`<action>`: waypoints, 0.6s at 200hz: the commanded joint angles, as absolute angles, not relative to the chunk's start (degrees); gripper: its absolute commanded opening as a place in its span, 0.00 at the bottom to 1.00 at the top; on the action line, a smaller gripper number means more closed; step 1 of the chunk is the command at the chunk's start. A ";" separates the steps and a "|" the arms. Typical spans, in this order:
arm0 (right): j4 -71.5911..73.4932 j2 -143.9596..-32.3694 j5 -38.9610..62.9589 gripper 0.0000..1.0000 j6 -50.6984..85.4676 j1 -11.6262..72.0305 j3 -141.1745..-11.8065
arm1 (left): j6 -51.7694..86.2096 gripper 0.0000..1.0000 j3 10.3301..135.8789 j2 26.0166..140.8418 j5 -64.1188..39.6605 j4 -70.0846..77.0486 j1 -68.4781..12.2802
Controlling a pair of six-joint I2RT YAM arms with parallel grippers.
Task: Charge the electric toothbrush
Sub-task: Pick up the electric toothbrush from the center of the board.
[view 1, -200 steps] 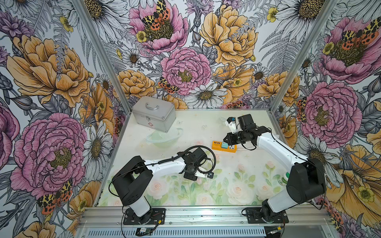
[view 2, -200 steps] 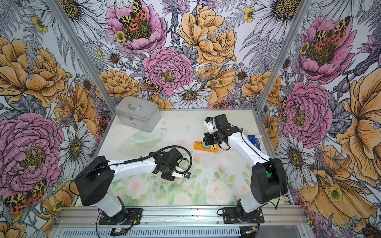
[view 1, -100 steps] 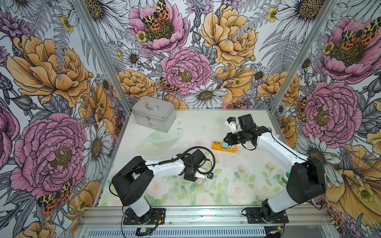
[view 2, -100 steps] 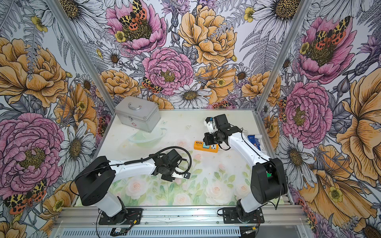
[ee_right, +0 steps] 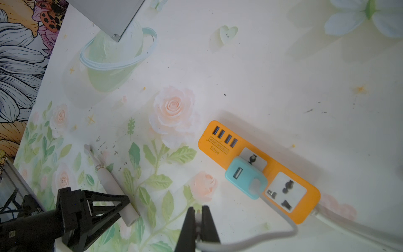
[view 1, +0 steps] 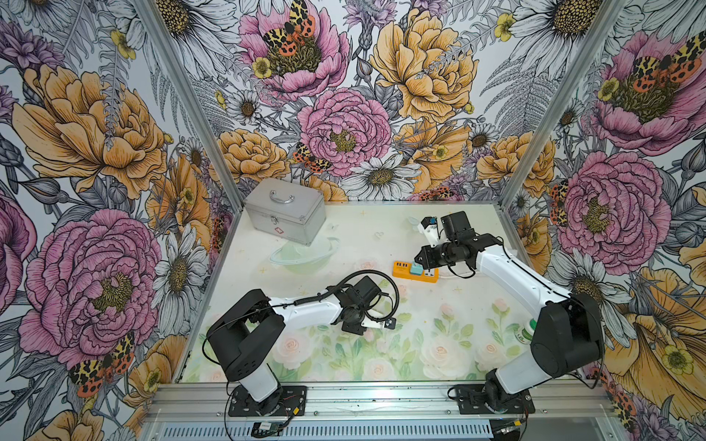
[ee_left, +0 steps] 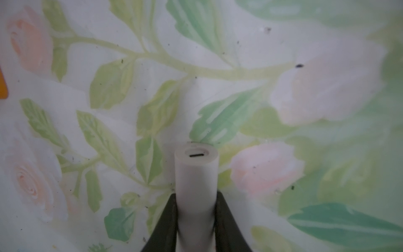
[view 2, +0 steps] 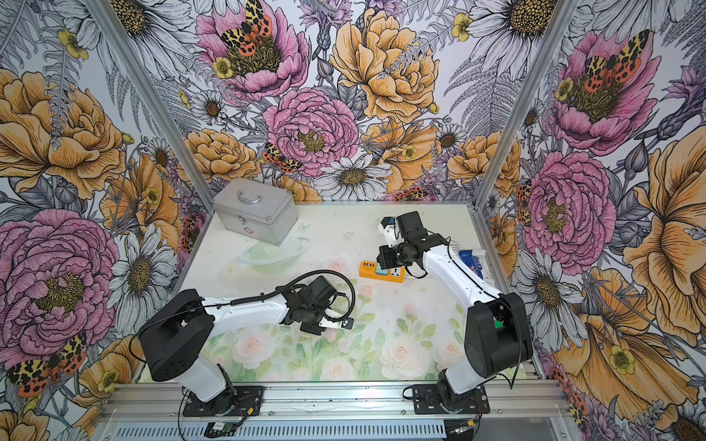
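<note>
Left wrist view: toothbrush lying on worktop, port end outward for plugging. Left end effector clamps handle. Right end effector pinches cable tip, ready for port.

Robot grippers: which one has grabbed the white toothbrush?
The left gripper: its jaws press against both sides of the electric toothbrush handle. The right gripper is instead pinched shut on the end of the charging cable.

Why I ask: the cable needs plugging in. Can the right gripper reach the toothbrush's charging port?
Probably yes. The left gripper clamps the toothbrush behind its end, so the port sticks out uncovered, and only bare table lies between it and the right gripper holding the cable.
</note>
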State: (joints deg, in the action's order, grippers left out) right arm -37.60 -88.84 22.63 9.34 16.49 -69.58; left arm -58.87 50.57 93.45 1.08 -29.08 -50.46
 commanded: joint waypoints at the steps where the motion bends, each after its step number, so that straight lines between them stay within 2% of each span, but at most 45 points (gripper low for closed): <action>1: -37.53 -86.77 21.97 0.00 9.21 15.89 -69.80 | -57.71 0.08 51.78 93.22 -2.05 -28.12 -49.62; 62: -37.03 -83.53 23.51 0.00 7.97 15.20 -69.04 | -52.84 0.05 57.84 87.03 -14.42 -24.38 -45.87; 120: -33.49 -80.42 27.47 0.00 7.96 15.18 -69.38 | -42.12 0.03 59.75 87.30 -21.23 -7.56 -42.65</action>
